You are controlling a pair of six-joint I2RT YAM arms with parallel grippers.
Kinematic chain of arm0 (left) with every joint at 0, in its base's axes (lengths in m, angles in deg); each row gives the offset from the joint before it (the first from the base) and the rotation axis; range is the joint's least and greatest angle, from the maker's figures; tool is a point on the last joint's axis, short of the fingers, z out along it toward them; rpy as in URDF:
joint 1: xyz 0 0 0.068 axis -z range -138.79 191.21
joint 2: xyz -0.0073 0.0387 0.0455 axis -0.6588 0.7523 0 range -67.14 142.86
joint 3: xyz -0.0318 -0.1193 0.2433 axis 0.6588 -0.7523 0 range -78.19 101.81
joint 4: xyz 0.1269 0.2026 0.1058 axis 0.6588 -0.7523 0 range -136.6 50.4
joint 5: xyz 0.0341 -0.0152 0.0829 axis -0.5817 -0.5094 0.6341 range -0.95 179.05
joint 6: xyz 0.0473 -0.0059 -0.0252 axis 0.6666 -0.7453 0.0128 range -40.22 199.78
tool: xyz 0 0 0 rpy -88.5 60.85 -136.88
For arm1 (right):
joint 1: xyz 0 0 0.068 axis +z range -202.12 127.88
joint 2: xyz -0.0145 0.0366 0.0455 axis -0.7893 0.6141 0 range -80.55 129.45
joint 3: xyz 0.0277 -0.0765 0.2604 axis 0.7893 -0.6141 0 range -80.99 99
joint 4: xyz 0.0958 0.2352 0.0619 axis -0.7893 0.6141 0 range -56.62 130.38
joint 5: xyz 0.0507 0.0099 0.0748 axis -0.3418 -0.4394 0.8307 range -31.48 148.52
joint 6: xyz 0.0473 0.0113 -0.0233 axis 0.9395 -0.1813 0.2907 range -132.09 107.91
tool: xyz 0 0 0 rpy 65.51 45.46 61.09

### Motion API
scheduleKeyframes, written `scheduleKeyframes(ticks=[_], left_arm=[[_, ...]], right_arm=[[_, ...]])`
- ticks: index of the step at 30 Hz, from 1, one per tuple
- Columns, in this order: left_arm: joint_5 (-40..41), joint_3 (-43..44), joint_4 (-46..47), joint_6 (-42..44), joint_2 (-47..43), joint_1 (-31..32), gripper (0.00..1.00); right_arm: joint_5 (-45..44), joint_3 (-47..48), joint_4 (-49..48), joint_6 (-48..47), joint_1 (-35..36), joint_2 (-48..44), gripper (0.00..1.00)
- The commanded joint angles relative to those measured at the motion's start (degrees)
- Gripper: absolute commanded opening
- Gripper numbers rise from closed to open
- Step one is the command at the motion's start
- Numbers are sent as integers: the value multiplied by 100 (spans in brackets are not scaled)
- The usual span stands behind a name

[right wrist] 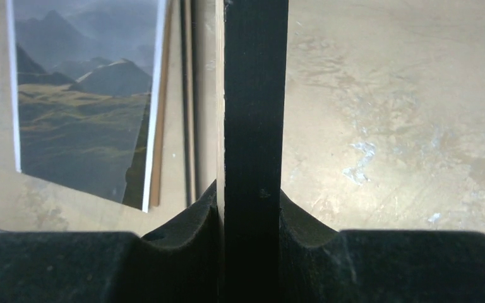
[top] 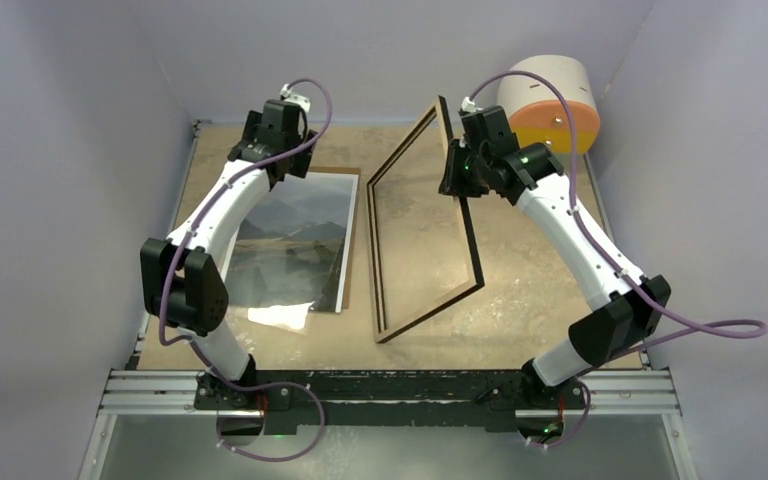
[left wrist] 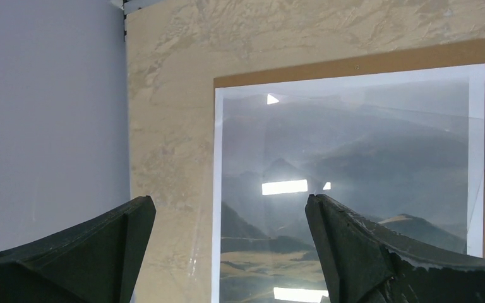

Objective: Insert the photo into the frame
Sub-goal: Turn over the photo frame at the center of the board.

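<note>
The photo (top: 295, 240), a misty mountain print with a white border, lies face up on a brown backing board (top: 336, 170) at the table's left. It also shows in the left wrist view (left wrist: 353, 158) and the right wrist view (right wrist: 82, 95). My left gripper (top: 278, 160) hovers open and empty over the photo's far left corner (left wrist: 227, 208). The frame (top: 430, 310) stands tilted, its left rail on the table beside the board and its right rail raised. My right gripper (top: 457, 170) is shut on that raised black rail (right wrist: 256, 95).
A cream and orange chest of drawers stands at the back right corner. Grey walls close in the table on the left, back and right. A metal rail (top: 390, 390) runs along the near edge. Bare tabletop (top: 530, 260) lies right of the frame.
</note>
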Motion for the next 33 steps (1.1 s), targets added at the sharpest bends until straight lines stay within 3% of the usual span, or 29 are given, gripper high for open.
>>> scheduleKeyframes(ticks=[1, 8, 16, 27, 33], left_arm=[[-5, -37, 127, 96, -174, 32, 99], [-544, -91, -105, 6, -125, -61, 97], [-558, -96, -231, 3, -103, -207, 98], [-1207, -903, -101, 73, 5, -822, 99], [-1578, -1488, 224, 286, -34, -847, 99]], right_arm=[[-605, -574, 89, -149, -96, -148, 2], [-1009, -1674, -399, -182, -182, -384, 1], [-740, -2545, -1176, -119, -178, -79, 1], [-1065, -2642, -1953, -10, -179, 971, 4], [-1191, -2870, -2486, 29, -183, 1415, 3]])
